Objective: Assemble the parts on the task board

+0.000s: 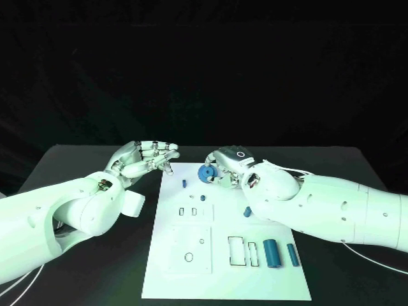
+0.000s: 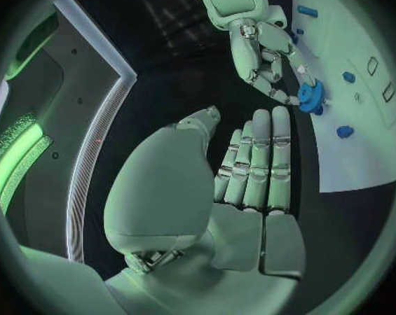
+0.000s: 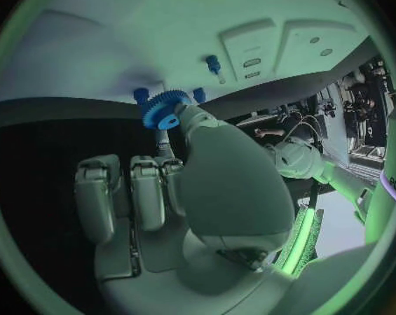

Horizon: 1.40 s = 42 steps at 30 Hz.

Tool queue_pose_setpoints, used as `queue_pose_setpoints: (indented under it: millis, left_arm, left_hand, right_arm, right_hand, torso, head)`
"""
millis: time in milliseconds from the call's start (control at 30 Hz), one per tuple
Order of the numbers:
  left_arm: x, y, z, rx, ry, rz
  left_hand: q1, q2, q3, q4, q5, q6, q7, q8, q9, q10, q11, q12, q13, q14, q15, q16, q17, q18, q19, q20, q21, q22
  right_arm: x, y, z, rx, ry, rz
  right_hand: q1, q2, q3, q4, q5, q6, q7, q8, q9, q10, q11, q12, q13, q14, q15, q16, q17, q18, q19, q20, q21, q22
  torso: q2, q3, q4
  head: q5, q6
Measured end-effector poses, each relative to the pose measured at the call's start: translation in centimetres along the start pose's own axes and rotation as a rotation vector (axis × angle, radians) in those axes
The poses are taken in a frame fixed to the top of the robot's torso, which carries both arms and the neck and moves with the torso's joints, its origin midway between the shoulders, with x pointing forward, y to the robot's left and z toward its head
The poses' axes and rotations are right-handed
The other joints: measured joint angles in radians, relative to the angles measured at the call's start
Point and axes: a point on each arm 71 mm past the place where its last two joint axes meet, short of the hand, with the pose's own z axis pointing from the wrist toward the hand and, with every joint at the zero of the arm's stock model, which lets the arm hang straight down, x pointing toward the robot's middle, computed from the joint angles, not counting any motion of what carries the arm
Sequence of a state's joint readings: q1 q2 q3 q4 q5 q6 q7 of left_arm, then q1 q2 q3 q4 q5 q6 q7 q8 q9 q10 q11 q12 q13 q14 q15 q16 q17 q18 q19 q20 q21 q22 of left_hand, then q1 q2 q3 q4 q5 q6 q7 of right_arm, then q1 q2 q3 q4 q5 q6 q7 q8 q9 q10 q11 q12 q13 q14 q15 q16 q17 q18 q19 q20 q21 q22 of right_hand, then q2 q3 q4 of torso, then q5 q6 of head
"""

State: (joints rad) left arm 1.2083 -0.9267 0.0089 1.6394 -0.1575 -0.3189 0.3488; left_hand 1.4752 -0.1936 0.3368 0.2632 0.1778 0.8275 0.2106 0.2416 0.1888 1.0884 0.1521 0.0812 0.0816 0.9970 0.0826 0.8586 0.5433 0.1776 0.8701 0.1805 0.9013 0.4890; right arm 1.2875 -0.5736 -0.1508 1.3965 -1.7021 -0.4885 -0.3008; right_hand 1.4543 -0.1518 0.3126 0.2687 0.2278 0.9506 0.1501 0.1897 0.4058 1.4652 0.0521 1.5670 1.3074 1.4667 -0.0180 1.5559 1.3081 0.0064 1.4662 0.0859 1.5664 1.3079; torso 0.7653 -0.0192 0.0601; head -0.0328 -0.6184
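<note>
The white task board (image 1: 227, 268) lies in the middle of the table. My right hand (image 1: 230, 163) hovers over its far end and pinches a blue gear (image 1: 207, 172) between thumb and a finger. The right wrist view shows the gear (image 3: 162, 110) close above the board (image 3: 119, 42), between two short blue posts (image 3: 141, 93); whether it touches the board I cannot tell. In the left wrist view the gear (image 2: 310, 96) sits at the right hand's fingertips (image 2: 277, 87). My left hand (image 1: 147, 158) holds nothing beside the board's far left corner, its fingers (image 2: 259, 161) partly closed.
A small blue peg (image 1: 184, 183) stands near the board's far left. Another blue piece (image 1: 247, 211) sits by my right forearm. Two blue cylinders (image 1: 272, 253) lie at the board's near right, beside outlined slots (image 1: 235, 250). Black table surrounds the board.
</note>
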Motion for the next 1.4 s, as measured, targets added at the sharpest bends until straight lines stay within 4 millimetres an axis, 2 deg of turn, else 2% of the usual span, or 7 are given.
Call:
queue_pose_setpoints:
  millis: [567, 1100, 1200, 1267, 1333, 1400]
  left_arm:
    - [0.1, 0.0, 0.1, -0.001, 0.003, -0.001]
    - [0.2, 0.0, 0.1, -0.001, 0.008, -0.002]
    - [0.2, 0.0, 0.1, -0.001, 0.008, -0.003]
    - [0.2, 0.0, 0.1, -0.001, 0.008, -0.003]
    - [0.2, 0.0, 0.1, -0.001, 0.009, -0.003]
    - [0.2, 0.0, 0.1, -0.001, 0.009, -0.003]
  left_hand:
    - [0.000, 0.000, 0.000, 0.000, 0.000, 0.000, 0.000, 0.000, 0.000, 0.000, 0.000, 0.000, 0.000, 0.000, 0.000, 0.000, 0.000, 0.000, 0.000, 0.000, 0.000, 0.000]
    - [0.000, 0.000, 0.003, 0.003, 0.000, -0.004, 0.004, 0.000, 0.000, 0.000, 0.000, 0.000, 0.000, 0.000, 0.000, 0.000, 0.000, 0.000, 0.000, 0.000, 0.007, 0.001]
    - [0.000, 0.000, 0.003, 0.003, 0.000, -0.004, 0.004, 0.000, 0.000, 0.000, 0.000, 0.000, 0.000, 0.000, 0.000, 0.000, 0.000, 0.000, 0.000, 0.000, 0.007, 0.001]
    - [0.000, 0.000, 0.003, 0.003, 0.000, -0.004, 0.004, 0.000, 0.000, 0.000, 0.000, 0.000, 0.000, 0.000, 0.000, 0.000, 0.000, 0.000, 0.000, 0.000, 0.007, 0.001]
    - [0.000, 0.000, 0.003, 0.003, 0.000, -0.004, 0.004, 0.000, 0.000, 0.000, 0.000, 0.000, 0.000, 0.000, 0.000, 0.000, 0.000, 0.000, 0.000, 0.000, 0.007, 0.001]
    - [0.000, 0.000, 0.003, 0.003, 0.000, -0.004, 0.004, 0.000, 0.000, 0.000, 0.000, 0.000, 0.000, 0.000, 0.000, 0.000, 0.000, 0.000, 0.000, 0.000, 0.007, 0.001]
  right_arm:
    - [1.8, 0.4, 0.7, 0.013, 0.039, -0.007]
    - [2.2, 0.4, 1.2, 0.020, 0.051, -0.014]
    - [2.3, 0.4, 1.3, 0.020, 0.052, -0.015]
    - [2.3, 0.4, 1.4, 0.021, 0.052, -0.015]
    - [2.3, 0.4, 1.5, 0.023, 0.052, -0.015]
    - [2.4, 0.3, 1.5, 0.025, 0.053, -0.014]
  right_hand:
    - [-0.005, -0.009, 0.007, -0.001, -0.002, 0.000, 0.000, 0.000, 0.000, 0.000, 0.000, 0.000, 0.000, 0.000, 0.000, 0.000, 0.000, 0.000, 0.000, 0.000, 0.000, 0.000]
    - [-0.008, -0.014, 0.017, 0.001, -0.006, 0.000, 0.000, 0.001, 0.000, 0.000, 0.000, 0.000, 0.000, 0.000, 0.000, 0.000, 0.000, 0.000, 0.000, 0.000, 0.000, 0.000]
    - [-0.012, -0.018, 0.019, 0.003, -0.008, 0.001, 0.000, 0.004, 0.001, 0.000, 0.000, 0.000, 0.000, 0.000, 0.000, 0.000, 0.000, 0.000, 0.000, 0.000, 0.000, 0.000]
    - [-0.024, -0.029, 0.029, 0.007, -0.008, 0.006, 0.001, 0.004, 0.001, 0.000, 0.000, 0.000, 0.000, 0.000, 0.000, 0.000, 0.000, 0.000, 0.000, 0.000, 0.000, 0.000]
    - [-0.045, -0.040, 0.031, 0.007, -0.010, 0.008, 0.000, -0.010, 0.001, 0.001, 0.007, -0.005, 0.000, 0.000, 0.000, 0.000, 0.000, 0.000, 0.000, 0.000, 0.000, 0.000]
    - [-0.074, -0.044, 0.023, 0.017, -0.020, -0.005, 0.002, -0.025, -0.003, 0.001, 0.013, -0.007, 0.000, -0.001, 0.008, 0.000, 0.000, 0.000, 0.000, 0.001, 0.000, 0.000]
  torso:
    - [-0.001, 0.0016, -0.0018]
    - [-0.001, 0.0015, -0.0030]
    - [-0.001, 0.0017, -0.0035]
    - [-0.001, 0.0016, -0.0037]
    - [-0.001, 0.0016, -0.0037]
    - [-0.001, 0.0016, -0.0035]
  head:
    - [0.002, -0.004]
    - [0.005, -0.003]
    - [0.005, -0.002]
    - [0.004, -0.002]
    - [0.004, -0.002]
    - [0.004, -0.002]
